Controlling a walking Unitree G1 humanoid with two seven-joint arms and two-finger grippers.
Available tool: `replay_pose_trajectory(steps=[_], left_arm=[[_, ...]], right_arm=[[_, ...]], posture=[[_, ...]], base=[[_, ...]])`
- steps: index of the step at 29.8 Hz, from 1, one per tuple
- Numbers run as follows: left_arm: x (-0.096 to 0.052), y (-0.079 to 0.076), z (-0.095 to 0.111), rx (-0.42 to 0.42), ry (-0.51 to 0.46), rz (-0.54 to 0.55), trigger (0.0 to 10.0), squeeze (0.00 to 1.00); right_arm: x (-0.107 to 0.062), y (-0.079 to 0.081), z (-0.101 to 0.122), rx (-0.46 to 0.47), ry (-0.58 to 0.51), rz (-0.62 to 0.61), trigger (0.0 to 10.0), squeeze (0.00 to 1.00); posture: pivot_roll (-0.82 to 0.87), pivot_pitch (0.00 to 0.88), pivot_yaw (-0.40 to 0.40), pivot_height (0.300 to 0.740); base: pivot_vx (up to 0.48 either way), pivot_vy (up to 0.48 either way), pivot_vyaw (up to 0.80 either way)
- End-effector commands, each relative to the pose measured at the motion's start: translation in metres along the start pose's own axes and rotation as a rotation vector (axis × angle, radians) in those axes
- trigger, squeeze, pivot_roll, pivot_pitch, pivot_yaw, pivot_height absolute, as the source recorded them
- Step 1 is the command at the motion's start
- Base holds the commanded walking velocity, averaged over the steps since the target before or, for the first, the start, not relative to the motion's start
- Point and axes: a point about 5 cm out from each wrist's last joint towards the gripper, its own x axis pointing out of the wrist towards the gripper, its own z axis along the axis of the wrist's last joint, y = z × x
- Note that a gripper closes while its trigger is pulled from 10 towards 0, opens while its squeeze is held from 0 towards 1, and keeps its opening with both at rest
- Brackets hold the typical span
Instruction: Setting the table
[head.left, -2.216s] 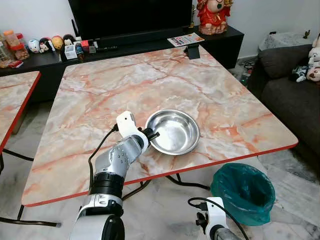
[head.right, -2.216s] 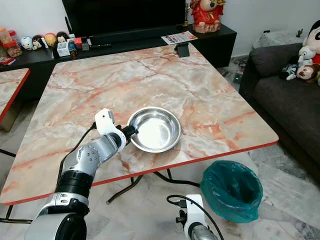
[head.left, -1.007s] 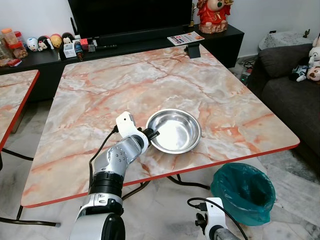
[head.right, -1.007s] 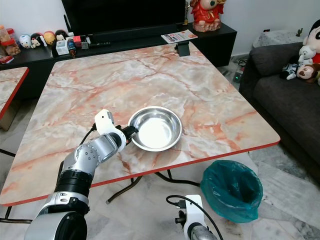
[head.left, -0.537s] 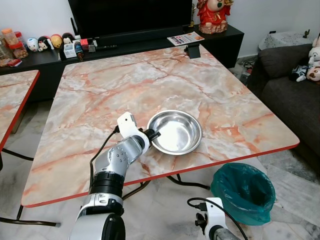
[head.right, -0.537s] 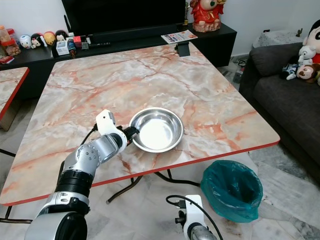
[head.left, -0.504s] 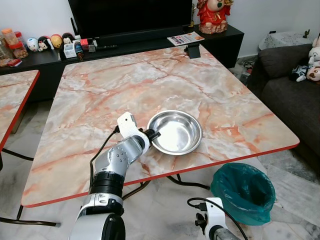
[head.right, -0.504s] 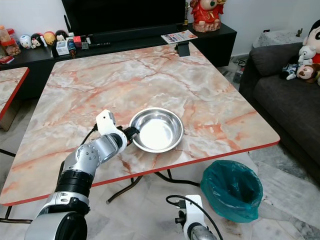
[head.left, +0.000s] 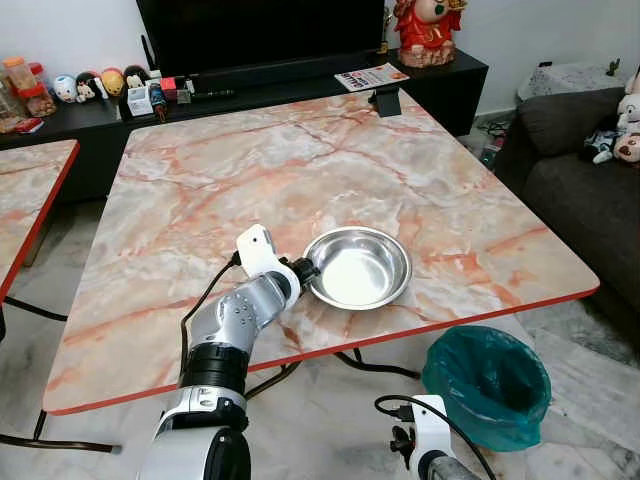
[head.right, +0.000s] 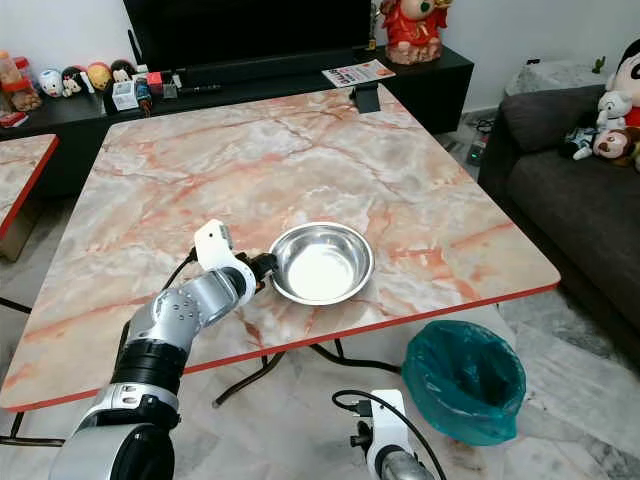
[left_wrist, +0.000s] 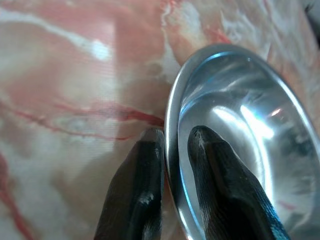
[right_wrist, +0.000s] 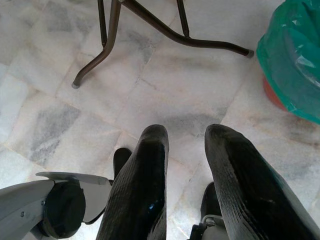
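The left hand (left_wrist: 172, 137) straddles the left rim of the steel bowl (head.left: 357, 267), one finger inside and one outside. The bowl sits on the marble desk (head.left: 300, 160) near its front edge. The right hand (right_wrist: 185, 135) hangs over the floor, fingers parted.

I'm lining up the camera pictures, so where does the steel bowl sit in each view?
Left eye view: steel bowl, lower centre of the marble table.
Right eye view: bowl, lower centre.
Left wrist view: bowl, rim between the left gripper fingers.
Right wrist view: floor, no bowl.
Shared landmark: left gripper at the rim.
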Motion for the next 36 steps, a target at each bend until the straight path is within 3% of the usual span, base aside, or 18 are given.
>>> replay_pose_trajectory(steps=[1, 2, 3, 10, 14, 16, 18, 20, 21, 24, 26, 30, 33, 36], left_arm=[[0.000, -0.007, 0.005, 0.090, -0.030, -0.003, 10.0, 0.00], [-0.001, -0.005, 0.008, 0.197, -0.061, 0.023, 10.0, 0.00], [-0.002, -0.004, 0.009, 0.226, -0.069, 0.031, 10.0, 0.00], [-0.005, 0.002, 0.018, 0.228, -0.148, 0.052, 10.0, 0.00], [-0.011, 0.017, 0.027, 0.263, -0.190, 0.095, 10.0, 0.00], [-0.015, 0.025, 0.035, 0.326, -0.264, 0.136, 10.0, 0.00], [-0.019, 0.033, 0.042, 0.336, -0.332, 0.168, 10.0, 0.00], [-0.024, 0.045, 0.048, 0.318, -0.401, 0.217, 10.0, 0.00], [-0.032, 0.059, 0.057, 0.354, -0.485, 0.287, 10.0, 0.00], [-0.041, 0.073, 0.064, 0.372, -0.540, 0.350, 10.0, 0.00], [-0.055, 0.100, 0.071, 0.454, -0.606, 0.453, 10.0, 0.00], [-0.067, 0.130, 0.060, 0.583, -0.632, 0.502, 10.0, 0.00], [-0.068, 0.131, 0.053, 0.604, -0.640, 0.490, 10.0, 0.00], [-0.068, 0.120, 0.043, 0.583, -0.693, 0.445, 10.0, 0.00]], right_arm=[[0.000, 0.003, 0.000, 0.009, 0.003, 0.002, 10.0, 0.00], [0.000, 0.003, 0.000, 0.009, 0.003, 0.003, 10.0, 0.00], [0.000, 0.003, 0.000, 0.009, 0.003, 0.003, 10.0, 0.00], [0.000, 0.003, 0.000, 0.010, 0.002, 0.004, 10.0, 0.00], [0.001, 0.004, 0.000, 0.004, 0.002, 0.007, 10.0, 0.00], [0.001, 0.003, 0.000, 0.004, 0.002, 0.007, 10.0, 0.00], [0.000, 0.003, 0.000, 0.004, 0.001, 0.007, 10.0, 0.00], [0.001, 0.003, 0.001, 0.004, 0.000, 0.007, 10.0, 0.00], [0.001, 0.003, 0.001, 0.004, -0.005, 0.007, 10.0, 0.00], [0.000, 0.002, 0.001, 0.007, -0.008, 0.006, 10.0, 0.00], [0.000, 0.002, 0.002, 0.010, -0.013, 0.008, 10.0, 0.00], [0.001, 0.002, 0.004, 0.009, -0.025, 0.017, 10.0, 0.00], [0.001, 0.002, 0.004, 0.006, -0.026, 0.018, 10.0, 0.00], [0.001, 0.002, 0.005, -0.007, -0.024, 0.021, 10.0, 0.00]], posture=[[0.02, 0.000, 0.094, 0.740], [0.03, 0.000, 0.094, 0.740], [0.03, 0.000, 0.094, 0.740], [0.03, 0.000, 0.094, 0.740], [0.03, 0.000, 0.090, 0.740], [0.04, 0.000, 0.089, 0.740], [0.03, 0.000, 0.088, 0.740], [0.03, 0.000, 0.088, 0.740], [0.03, 0.000, 0.087, 0.740], [0.03, 0.000, 0.087, 0.740], [0.04, 0.000, 0.083, 0.740], [0.05, 0.000, 0.076, 0.740], [0.05, 0.000, 0.072, 0.740], [0.05, 0.000, 0.066, 0.740]], base=[[0.000, 0.000, 0.00], [0.000, 0.000, 0.00], [0.000, 0.000, 0.00], [0.000, 0.000, 0.00], [0.000, 0.000, 0.00], [0.000, 0.000, 0.00], [0.000, 0.000, 0.00], [0.000, 0.000, 0.00], [0.000, 0.000, 0.00], [0.000, 0.000, 0.00], [0.000, 0.000, 0.00], [0.000, 0.000, 0.00], [0.000, 0.000, 0.00], [0.000, 0.000, 0.00]])
